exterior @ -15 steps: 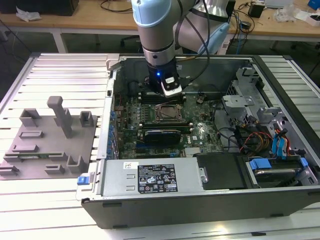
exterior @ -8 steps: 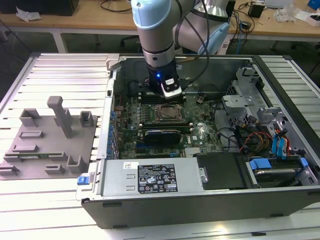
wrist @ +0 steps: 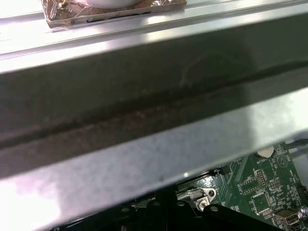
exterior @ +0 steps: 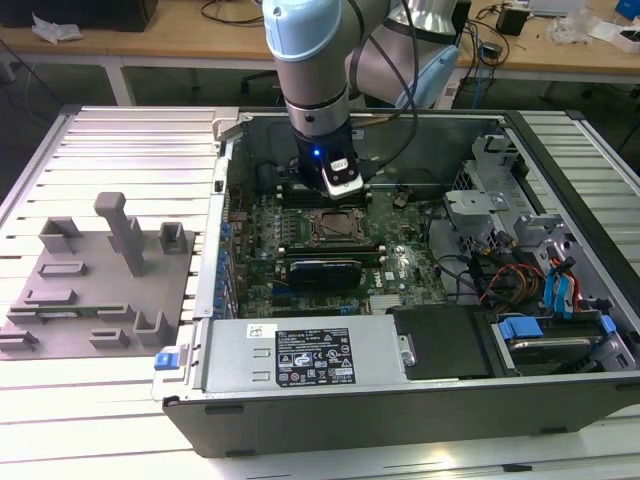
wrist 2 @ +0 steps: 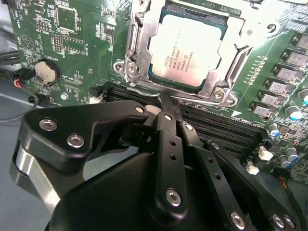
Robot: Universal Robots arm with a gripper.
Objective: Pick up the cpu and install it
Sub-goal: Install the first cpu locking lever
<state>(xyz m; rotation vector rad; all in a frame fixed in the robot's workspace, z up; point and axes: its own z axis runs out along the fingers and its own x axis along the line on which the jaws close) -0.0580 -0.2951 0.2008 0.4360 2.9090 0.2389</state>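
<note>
CPU seated in socket; tool pressed together beside it.
The flat silver-topped square cpu [wrist 2: 186, 48] lies inside the metal-framed socket [wrist 2: 136, 62]; the black tool [wrist 2: 166, 103], pinched shut and empty, touches the frame's near edge, risking scraping it.

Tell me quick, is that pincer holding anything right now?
Pincer: closed, holding nothing; the cpu already sits in the socket.

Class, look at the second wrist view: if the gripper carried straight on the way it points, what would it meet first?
Probably the metal frame at the socket's near edge, where the gripper tip already sits; the cpu lies seated just beyond. Depth is unclear, so it may strike the memory slots below first.
</note>
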